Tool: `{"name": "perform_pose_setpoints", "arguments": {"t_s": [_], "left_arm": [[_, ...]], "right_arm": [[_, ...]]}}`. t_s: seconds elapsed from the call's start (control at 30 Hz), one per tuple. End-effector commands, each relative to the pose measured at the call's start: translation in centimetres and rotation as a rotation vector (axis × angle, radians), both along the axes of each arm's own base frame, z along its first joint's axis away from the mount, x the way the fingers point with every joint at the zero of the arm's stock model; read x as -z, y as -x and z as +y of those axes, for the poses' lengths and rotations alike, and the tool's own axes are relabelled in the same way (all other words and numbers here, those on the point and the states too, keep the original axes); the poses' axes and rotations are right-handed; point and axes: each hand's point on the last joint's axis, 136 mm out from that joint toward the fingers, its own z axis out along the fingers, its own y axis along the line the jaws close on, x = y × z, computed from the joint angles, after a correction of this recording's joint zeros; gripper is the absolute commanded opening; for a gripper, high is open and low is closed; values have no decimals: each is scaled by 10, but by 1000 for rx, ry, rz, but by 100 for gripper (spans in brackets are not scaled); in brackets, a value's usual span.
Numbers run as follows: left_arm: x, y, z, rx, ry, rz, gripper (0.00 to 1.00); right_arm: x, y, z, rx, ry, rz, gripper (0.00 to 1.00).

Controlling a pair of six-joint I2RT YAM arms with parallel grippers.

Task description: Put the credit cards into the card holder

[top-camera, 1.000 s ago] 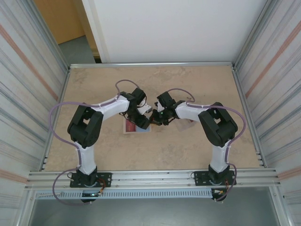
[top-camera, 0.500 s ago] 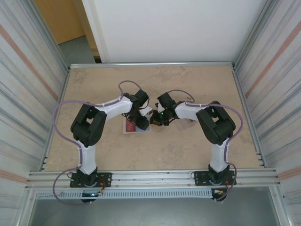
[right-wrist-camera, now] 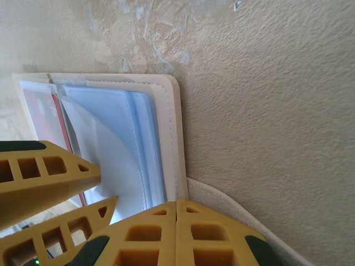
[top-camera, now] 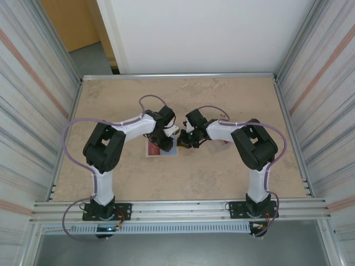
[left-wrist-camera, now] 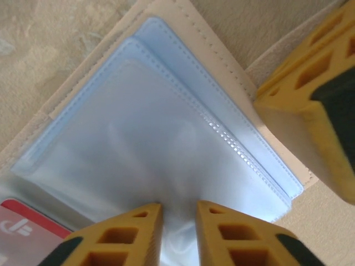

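Card holder (left-wrist-camera: pixel 166 83) open on mottled table (top-camera: pixel 222 177); ribbed, perhaps metal, walls (top-camera: pixel 33 111).

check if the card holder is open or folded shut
Open: the card holder lies spread, its pale blue pockets showing in both wrist views.

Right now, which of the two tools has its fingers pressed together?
The right tool: its fingers meet with no gap. On the left tool they stand apart, a clear sleeve of the card holder between them.
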Motion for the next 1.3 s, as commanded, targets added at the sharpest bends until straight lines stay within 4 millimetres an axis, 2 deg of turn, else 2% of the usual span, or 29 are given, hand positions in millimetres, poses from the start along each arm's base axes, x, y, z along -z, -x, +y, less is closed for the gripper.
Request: {"name": "perform_pose_setpoints", "arguments": {"t_s": [0.0, 0.07, 0.17, 0.47, 0.63, 1.0, 1.27], "left_arm": [[15, 15, 9, 2, -28, 55, 40], [21, 16, 11, 8, -42, 57, 46], [28, 18, 14, 9, -56, 64, 44], [33, 19, 18, 5, -67, 64, 19], [28, 16, 21, -11, -54, 57, 5], [7, 11, 16, -46, 51, 69, 7], [4, 11, 14, -57, 87, 86, 5]], "right_arm": [[5, 9, 0, -3, 5, 31, 0], [6, 9, 0, -3, 8, 32, 0], [6, 10, -1, -1, 8, 32, 0], [4, 10, -1, -3, 5, 29, 0], [0, 9, 1, -5, -3, 21, 0], [-19, 7, 10, -17, -41, -2, 0], [-46, 8, 20, -2, -132, -28, 0]]}}
